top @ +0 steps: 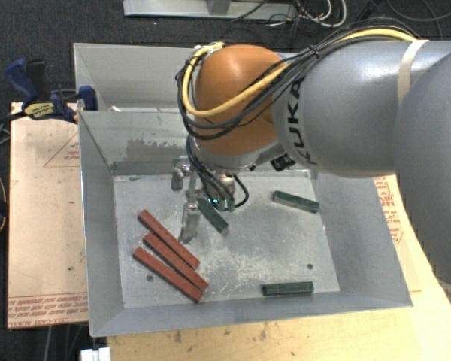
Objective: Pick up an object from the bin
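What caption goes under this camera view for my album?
Robot pincer down in the grey bin, beside a dark green bar and three red-brown bars.

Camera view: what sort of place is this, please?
Probably a robotics lab work cell: a KUKA arm over a grey metal bin of red-brown bars and dark green bars, and loose cables on the dark floor behind.

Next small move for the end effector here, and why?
Probably a short, straight lift to test the grasp. The end effector sits low near the middle of the bin floor, with a short dark green bar tilted right at its tip. I can't tell whether the bar is gripped. Three red-brown bars lie close at the lower left, so going straight up should avoid them.
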`<state>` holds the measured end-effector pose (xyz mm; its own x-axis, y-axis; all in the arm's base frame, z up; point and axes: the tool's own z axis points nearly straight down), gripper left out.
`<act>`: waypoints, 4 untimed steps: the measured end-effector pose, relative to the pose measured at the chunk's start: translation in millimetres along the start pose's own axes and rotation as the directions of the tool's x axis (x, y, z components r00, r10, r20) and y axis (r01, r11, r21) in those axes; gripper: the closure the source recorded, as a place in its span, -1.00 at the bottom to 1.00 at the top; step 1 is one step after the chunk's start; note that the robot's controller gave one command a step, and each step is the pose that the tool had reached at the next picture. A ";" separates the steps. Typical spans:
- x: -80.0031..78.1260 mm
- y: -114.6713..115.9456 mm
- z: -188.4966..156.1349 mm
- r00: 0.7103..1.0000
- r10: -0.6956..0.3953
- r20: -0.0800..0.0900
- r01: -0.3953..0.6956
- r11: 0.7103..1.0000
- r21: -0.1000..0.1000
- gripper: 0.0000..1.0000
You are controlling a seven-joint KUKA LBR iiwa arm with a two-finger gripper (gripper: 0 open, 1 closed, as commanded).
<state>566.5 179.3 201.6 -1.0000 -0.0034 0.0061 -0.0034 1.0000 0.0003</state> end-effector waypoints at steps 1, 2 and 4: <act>-1.8 -0.8 -3.5 1.000 0.003 0.007 -0.003 1.000 -0.001 -1.00; 19.6 9.2 47.9 0.999 -0.032 0.012 0.032 0.999 -0.002 -1.00; 28.4 11.7 129.4 0.988 -0.157 0.011 0.157 0.988 -0.001 1.00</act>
<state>537.2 190.9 72.4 -0.9871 -0.1602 -0.0047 -0.1602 0.9871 0.0026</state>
